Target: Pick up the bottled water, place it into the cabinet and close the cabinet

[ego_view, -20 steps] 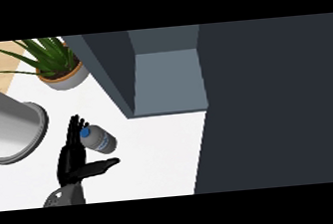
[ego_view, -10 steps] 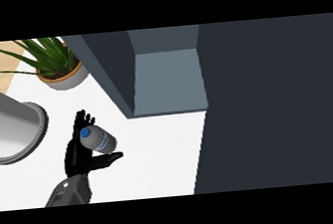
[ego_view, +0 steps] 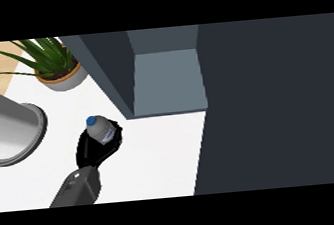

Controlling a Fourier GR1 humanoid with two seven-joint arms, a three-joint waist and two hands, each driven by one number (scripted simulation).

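Head view, from the left: a big grey cylinder [ego_view: 5, 133] sits at the edge of the white counter [ego_view: 155, 160], with a potted plant [ego_view: 57, 69] behind it. Just right of the cylinder, the left hand [ego_view: 92, 150] has its fingers curled round the bottled water [ego_view: 105, 131], whose blue cap leans up and to the left. I cannot tell whether its base is off the counter. Further right the cabinet [ego_view: 167, 82] stands open, and a dark panel [ego_view: 273, 100], probably its door, fills the right side. The step in hand looks like carrying the bottle in. To do it well: lift clear, straighten the bottle, steer right past the cabinet's near wall, and set it deep enough inside for the door to shut. The right hand does not show
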